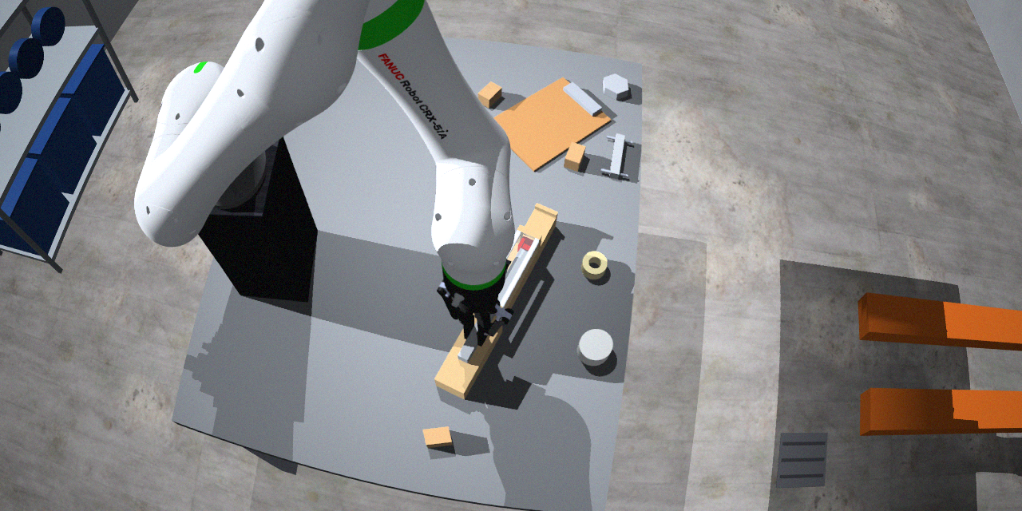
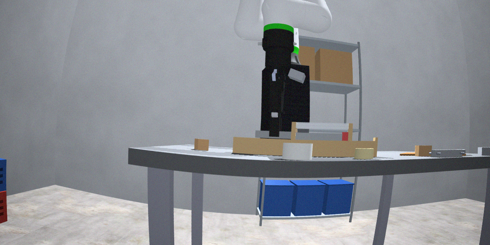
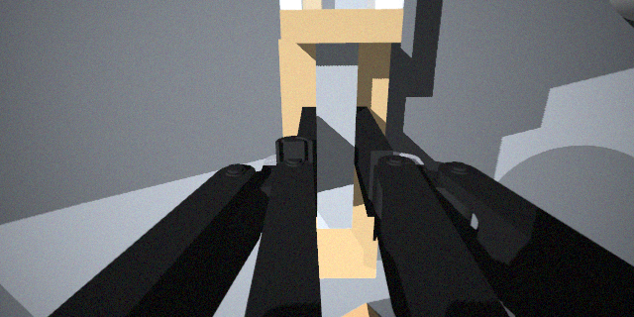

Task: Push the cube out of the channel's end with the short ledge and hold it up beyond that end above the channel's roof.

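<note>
Inside the channel [image 2: 322,127], near its far lipped end, sits the red cube [image 2: 345,136]. Nearly closed, the gripper [image 2: 274,133] clamps a grey pusher bar [image 3: 336,94]. Small and rigid, the cube probably slides easily; later grip its flat opposite faces.

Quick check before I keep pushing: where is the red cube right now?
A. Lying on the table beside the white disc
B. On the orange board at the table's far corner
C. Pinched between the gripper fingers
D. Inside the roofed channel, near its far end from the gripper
D. The exterior view shows the red cube under the channel's roof, by the post farthest from the gripper, which is shut on the grey push stick.
</note>
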`<state>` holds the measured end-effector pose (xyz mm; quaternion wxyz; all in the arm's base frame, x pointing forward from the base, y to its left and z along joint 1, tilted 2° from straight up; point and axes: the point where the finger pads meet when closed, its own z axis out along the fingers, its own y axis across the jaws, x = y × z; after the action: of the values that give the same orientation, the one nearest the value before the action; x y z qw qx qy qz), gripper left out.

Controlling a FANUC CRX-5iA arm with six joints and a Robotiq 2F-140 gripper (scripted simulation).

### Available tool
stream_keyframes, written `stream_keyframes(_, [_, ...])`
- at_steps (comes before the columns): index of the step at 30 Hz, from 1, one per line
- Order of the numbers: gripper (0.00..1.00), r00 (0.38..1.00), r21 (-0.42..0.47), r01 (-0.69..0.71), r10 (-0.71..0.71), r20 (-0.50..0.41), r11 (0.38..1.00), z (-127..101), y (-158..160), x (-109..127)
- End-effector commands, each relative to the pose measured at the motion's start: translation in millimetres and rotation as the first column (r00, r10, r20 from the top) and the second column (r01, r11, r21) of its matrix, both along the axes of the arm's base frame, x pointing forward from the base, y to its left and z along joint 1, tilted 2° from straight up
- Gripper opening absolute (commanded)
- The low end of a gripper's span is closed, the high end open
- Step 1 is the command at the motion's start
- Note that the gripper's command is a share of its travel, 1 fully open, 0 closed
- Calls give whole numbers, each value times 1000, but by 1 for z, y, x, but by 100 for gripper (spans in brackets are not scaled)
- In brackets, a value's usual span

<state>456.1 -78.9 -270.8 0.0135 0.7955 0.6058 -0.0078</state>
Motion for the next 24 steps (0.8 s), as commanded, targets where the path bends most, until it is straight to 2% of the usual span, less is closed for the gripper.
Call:
stream_keyframes(1, [10,1000,-1,0,0,2,1000,0,9,3])
stream_keyframes(24, [10,1000,-1,0,0,2,1000,0,28,9])
